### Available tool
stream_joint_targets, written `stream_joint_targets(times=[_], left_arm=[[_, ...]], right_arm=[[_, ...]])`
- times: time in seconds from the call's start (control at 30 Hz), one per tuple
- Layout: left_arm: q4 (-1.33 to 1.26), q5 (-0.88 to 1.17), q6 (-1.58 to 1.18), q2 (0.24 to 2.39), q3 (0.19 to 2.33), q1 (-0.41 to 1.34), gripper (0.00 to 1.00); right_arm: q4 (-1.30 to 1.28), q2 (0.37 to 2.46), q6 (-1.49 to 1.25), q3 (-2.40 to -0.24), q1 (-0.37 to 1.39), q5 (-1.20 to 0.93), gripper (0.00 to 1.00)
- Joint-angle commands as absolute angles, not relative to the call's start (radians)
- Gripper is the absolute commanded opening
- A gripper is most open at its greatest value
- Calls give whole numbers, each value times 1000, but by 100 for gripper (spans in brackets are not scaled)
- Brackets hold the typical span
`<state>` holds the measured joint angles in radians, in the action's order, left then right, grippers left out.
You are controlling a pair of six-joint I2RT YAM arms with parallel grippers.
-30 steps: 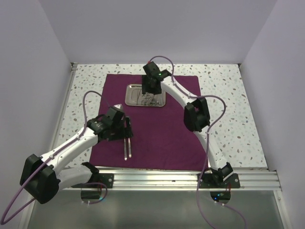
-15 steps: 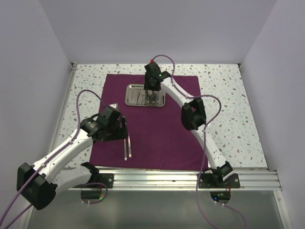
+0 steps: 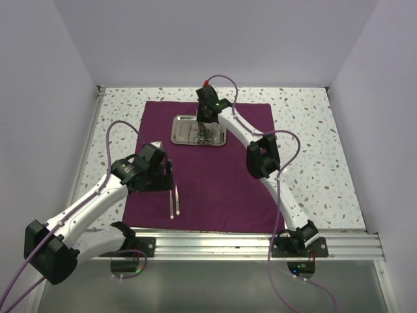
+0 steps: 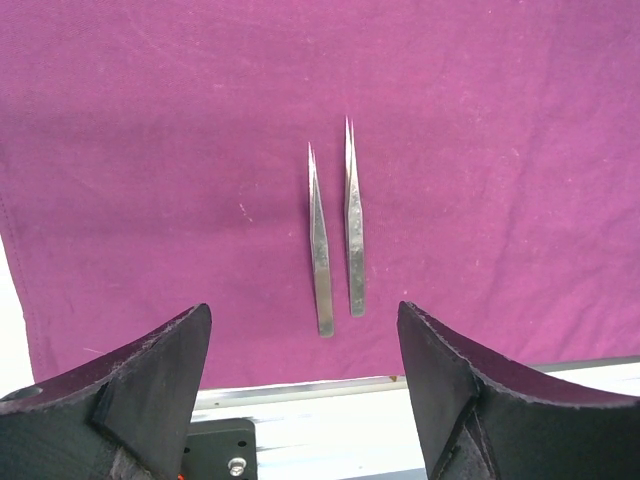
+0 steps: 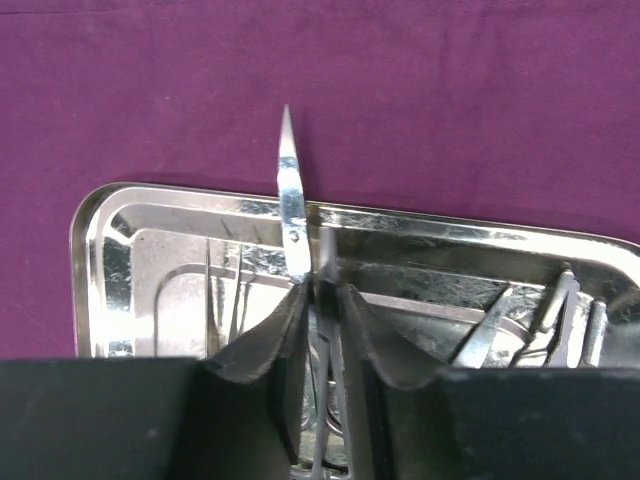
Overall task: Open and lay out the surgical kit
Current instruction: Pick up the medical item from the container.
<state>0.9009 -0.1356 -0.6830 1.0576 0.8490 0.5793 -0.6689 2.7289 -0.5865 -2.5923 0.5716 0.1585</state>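
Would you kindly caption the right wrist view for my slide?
Right pincer shut on scissors over the steel tray on purple cloth.

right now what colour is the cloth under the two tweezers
Plain dark purple-maroon; the cloth shows best in the left wrist view.

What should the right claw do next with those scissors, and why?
Probably lift a little, clear of the tray: the right claw is shut on the scissors, whose blade pokes over its rim, and two tweezers already lie out on the cloth.

Cloth (image 3: 221, 189) flat; tray (image 3: 179, 130) far-centre, scissors (image 5: 291, 200) tip past rim; 2 tweezers (image 4: 319, 250) near-left.
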Motion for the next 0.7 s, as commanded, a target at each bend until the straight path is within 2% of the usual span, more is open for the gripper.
stream_joint_targets(times=[0.0,0.03,0.07,0.13,0.33,0.67], left_arm=[[913,-155,-653,1062,888,584,79],[914,-155,-653,1062,888,584,79],[916,-159,-653,1060,890,584,79],[922,-164,-655,1057,894,584,78],[939,-184,-660,1045,911,583,78],[913,-204,-654,1077,971,584,78]], right_arm=[[-729,2792,-584,-2579,577,147,22],[-727,2792,-583,-2571,578,135,11],[-727,2790,-581,-2556,575,129,5],[-723,2784,-577,-2540,575,121,0],[-704,2729,-558,-2496,563,121,0],[-672,2493,-551,-2390,508,129,0]])
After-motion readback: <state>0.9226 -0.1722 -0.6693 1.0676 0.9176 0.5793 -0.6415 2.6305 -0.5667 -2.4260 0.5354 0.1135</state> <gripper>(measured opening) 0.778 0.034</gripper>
